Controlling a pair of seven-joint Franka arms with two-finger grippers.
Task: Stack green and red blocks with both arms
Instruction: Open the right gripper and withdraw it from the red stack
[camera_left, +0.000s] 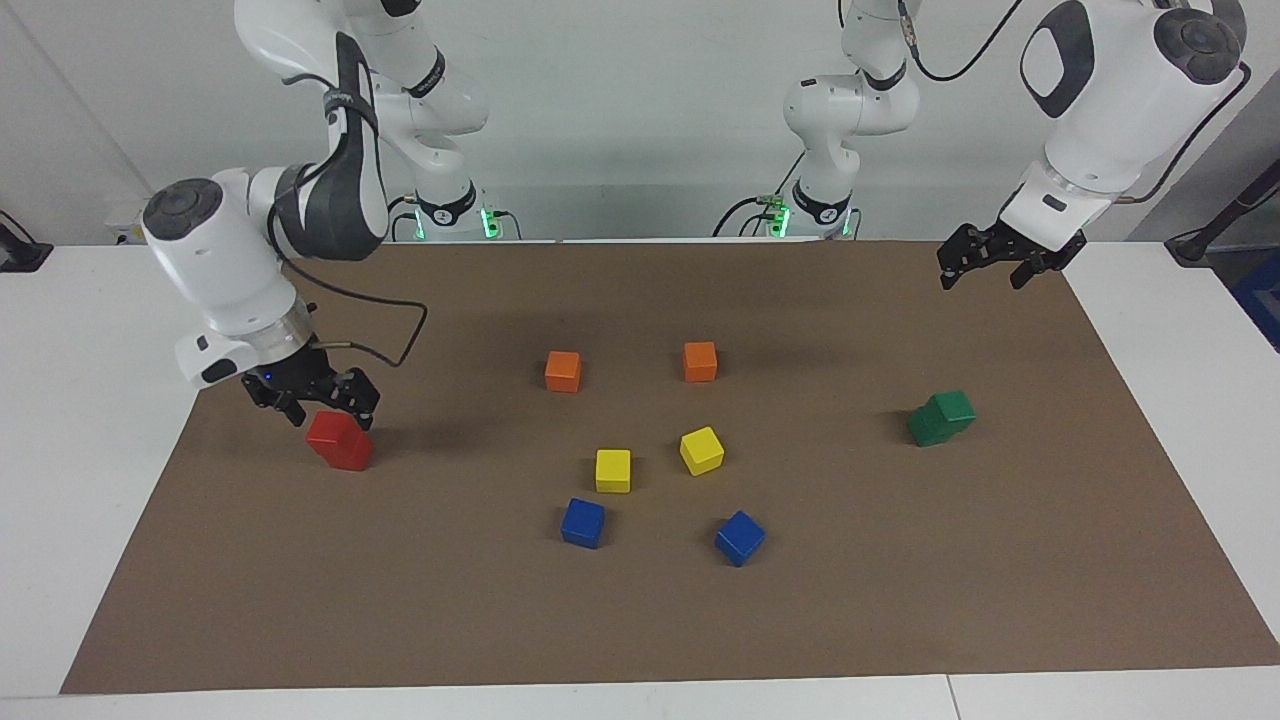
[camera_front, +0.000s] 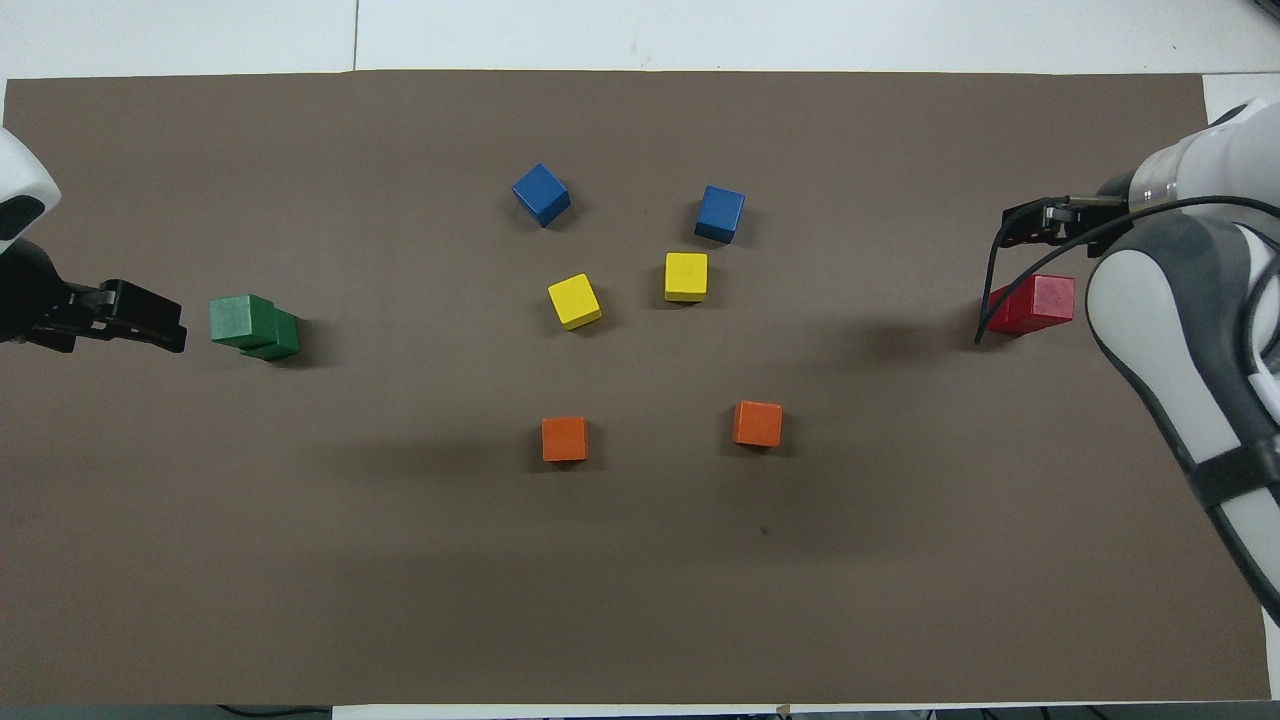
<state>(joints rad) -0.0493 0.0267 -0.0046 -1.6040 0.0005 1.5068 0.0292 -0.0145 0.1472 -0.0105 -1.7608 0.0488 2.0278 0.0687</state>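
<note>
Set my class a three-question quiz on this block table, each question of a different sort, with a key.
1. True or false: the right gripper is shut on the red stack.
2. How many yellow cubes lie on the brown mat?
3. The green stack stands: A) beside the orange cubes, B) toward the left arm's end of the table, C) on a blue cube.

Key:
1. False; it is open, just above the stack.
2. Two.
3. B; the left gripper hangs open, clear of it.
</note>
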